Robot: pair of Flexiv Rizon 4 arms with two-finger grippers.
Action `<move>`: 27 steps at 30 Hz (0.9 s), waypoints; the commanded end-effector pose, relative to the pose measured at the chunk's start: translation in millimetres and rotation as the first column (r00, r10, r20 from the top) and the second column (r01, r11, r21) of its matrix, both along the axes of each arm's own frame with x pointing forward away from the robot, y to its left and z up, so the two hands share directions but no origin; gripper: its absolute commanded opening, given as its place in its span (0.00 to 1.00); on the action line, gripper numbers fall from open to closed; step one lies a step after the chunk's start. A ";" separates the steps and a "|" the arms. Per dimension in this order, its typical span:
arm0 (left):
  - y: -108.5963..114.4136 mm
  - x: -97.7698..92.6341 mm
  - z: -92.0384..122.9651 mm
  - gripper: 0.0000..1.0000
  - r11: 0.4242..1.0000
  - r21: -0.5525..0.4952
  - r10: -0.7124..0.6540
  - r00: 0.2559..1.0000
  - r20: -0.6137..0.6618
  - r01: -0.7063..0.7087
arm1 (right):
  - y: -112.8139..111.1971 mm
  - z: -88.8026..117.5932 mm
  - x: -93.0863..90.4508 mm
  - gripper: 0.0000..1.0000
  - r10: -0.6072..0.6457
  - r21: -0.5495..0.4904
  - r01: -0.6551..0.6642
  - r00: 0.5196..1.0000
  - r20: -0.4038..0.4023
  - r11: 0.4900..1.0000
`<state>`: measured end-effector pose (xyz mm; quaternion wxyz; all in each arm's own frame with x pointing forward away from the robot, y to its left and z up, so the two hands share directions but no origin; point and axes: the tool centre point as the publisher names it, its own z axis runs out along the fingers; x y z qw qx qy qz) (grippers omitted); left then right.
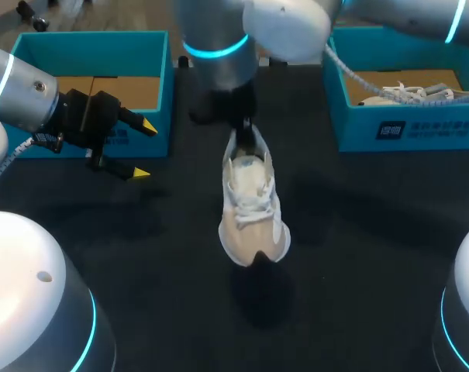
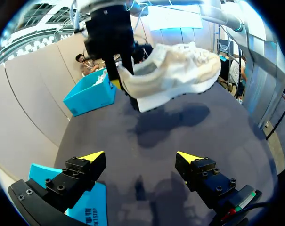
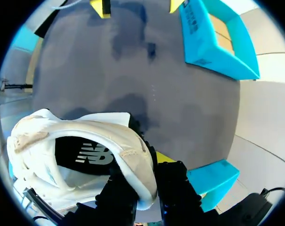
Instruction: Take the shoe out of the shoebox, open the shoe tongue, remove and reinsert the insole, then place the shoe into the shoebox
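**Q:** End effector status?
**A:** Right gripper [image 1: 246,130] is clamped on the heel of the white shoe [image 1: 252,205], which hangs above the table [image 1: 358,232] at frame centre. Left gripper [image 1: 143,149], middle left, is spread wide and holds nothing.
**Q:** Containers?
**A:** Upper-left shoebox [image 1: 94,40] shows its brown floor. Upper-right shoebox [image 1: 436,132] contains a second shoe [image 1: 420,94].

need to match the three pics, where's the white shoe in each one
head view: shoe over the middle of the table, toe toward the robot.
left wrist view: shoe ahead of the open left fingers, raised off the table.
right wrist view: shoe clamped at its heel between the right fingers.
shared landmark: the empty teal shoebox, beside the left fingers.
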<state>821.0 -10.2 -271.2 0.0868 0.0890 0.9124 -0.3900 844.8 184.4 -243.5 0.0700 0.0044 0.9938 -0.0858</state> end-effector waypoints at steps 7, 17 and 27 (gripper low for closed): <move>0.1 -1.0 0.6 1.00 1.000 0.003 0.001 1.000 0.000 -0.001 | -22.2 67.7 -0.8 0.00 0.014 0.007 -0.015 0.999 0.042 1.000; 0.1 -1.0 0.6 1.00 1.000 0.003 0.001 1.000 0.000 -0.001 | -29.7 77.1 3.5 0.00 -0.054 0.002 0.054 0.994 0.098 0.999; 0.1 -1.0 0.6 1.00 1.000 0.003 0.001 1.000 0.000 -0.001 | -29.7 77.1 3.5 0.00 -0.054 0.002 0.054 0.994 0.098 0.999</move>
